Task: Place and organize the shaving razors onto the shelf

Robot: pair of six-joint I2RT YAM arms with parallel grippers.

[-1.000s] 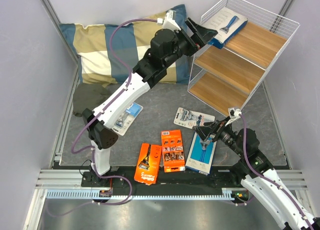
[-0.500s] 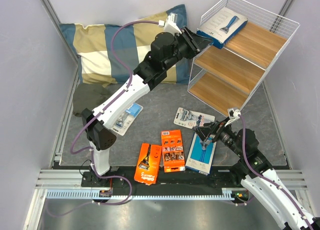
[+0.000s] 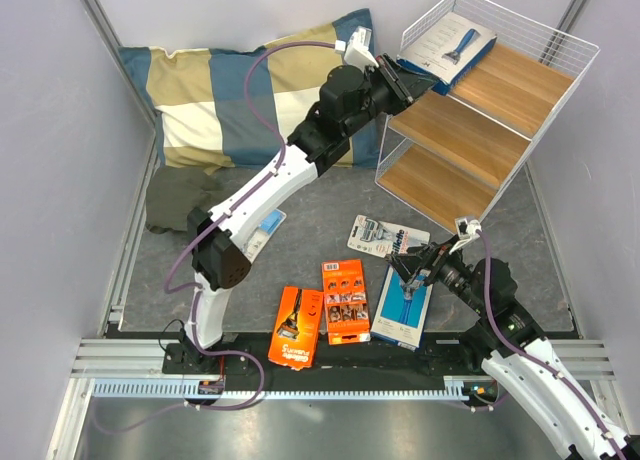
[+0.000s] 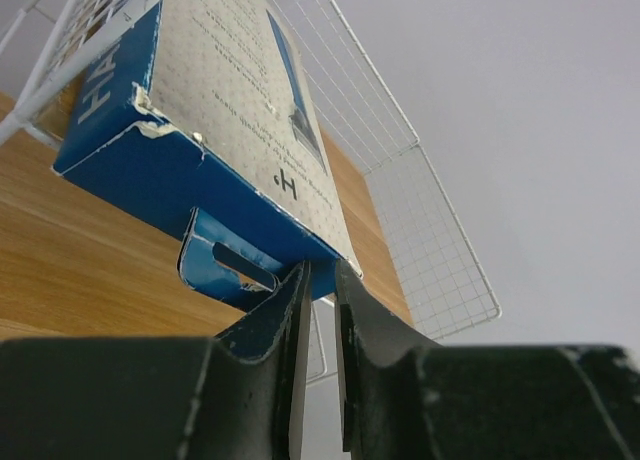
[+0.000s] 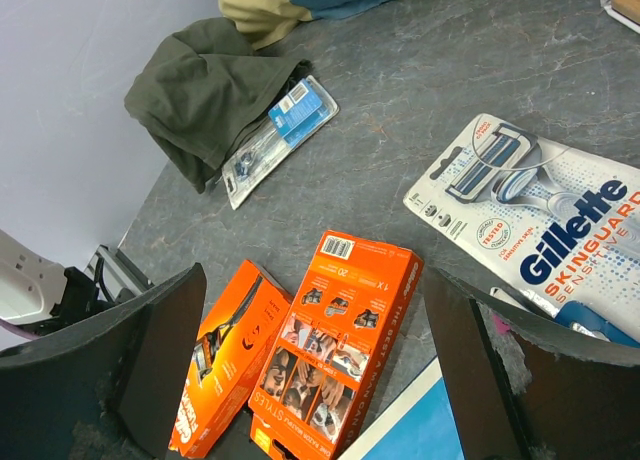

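One blue razor box (image 3: pixel 450 45) (image 4: pixel 230 100) lies on the top board of the white wire shelf (image 3: pixel 520 90) (image 4: pixel 80 250). My left gripper (image 3: pixel 405 75) (image 4: pixel 320 270) is shut to a thin slit with nothing between the jaws, its tips at the box's near edge beside the hang tab. Low over the table, my right gripper (image 3: pixel 415 270) (image 5: pixel 310 280) stands wide open and empty. Under and around it lie a second blue box (image 3: pixel 402 310) (image 5: pixel 420 430), a Gillette blister pack (image 3: pixel 388 237) (image 5: pixel 540 220) and two orange packs (image 3: pixel 345 300) (image 5: pixel 335 350), (image 3: pixel 297 326) (image 5: pixel 225 355).
A clear blister pack (image 3: pixel 258 230) (image 5: pixel 280 140) lies at the left by a dark green cloth (image 3: pixel 175 195) (image 5: pixel 205 95). A blue-and-tan checked pillow (image 3: pixel 230 90) fills the back left. The shelf's two lower boards are bare. Grey walls close in both sides.
My left gripper has gone from wide open to nearly closed and reached right to the blue box's near edge on the shelf. The right arm has not moved.
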